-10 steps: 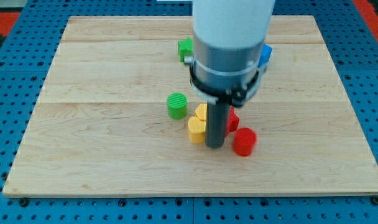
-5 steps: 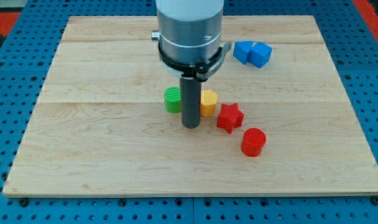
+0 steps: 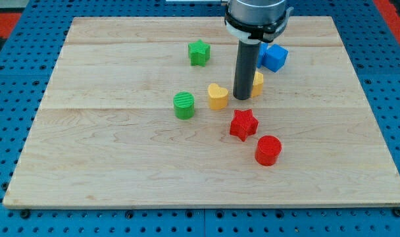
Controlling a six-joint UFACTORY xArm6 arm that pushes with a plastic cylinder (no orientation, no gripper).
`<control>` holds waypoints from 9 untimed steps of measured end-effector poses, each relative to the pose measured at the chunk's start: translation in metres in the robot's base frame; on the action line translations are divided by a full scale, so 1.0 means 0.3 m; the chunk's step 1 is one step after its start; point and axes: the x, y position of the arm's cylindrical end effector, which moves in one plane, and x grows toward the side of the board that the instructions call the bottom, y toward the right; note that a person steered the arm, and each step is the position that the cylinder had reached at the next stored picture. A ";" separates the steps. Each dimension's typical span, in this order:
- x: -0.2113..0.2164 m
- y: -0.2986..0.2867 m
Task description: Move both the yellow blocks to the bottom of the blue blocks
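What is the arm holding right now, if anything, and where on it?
Nothing is held. My tip stands on the board against the left side of a yellow block, right of the yellow heart.

Pale wooden board [image 3: 108, 151], visibly grained, smooth and matt, plank seams showing. Perforated blue metal-looking base [image 3: 16, 217] beneath. Matt plastic-looking yellow heart block [image 3: 218, 97]; ridged top on green cylinder [image 3: 184, 105]. Dark matt rod, my tip [image 3: 242, 98].

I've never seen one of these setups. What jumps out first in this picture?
A big grey arm drops in from the view's top, ending in a dark rod whose tip rests between two yellow blocks: a yellow heart to its left and a half-hidden yellow block to its right. Just above is a blue cube; below lie a red star and red cylinder.
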 end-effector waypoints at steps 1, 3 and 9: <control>0.004 0.027; 0.033 -0.078; 0.120 -0.109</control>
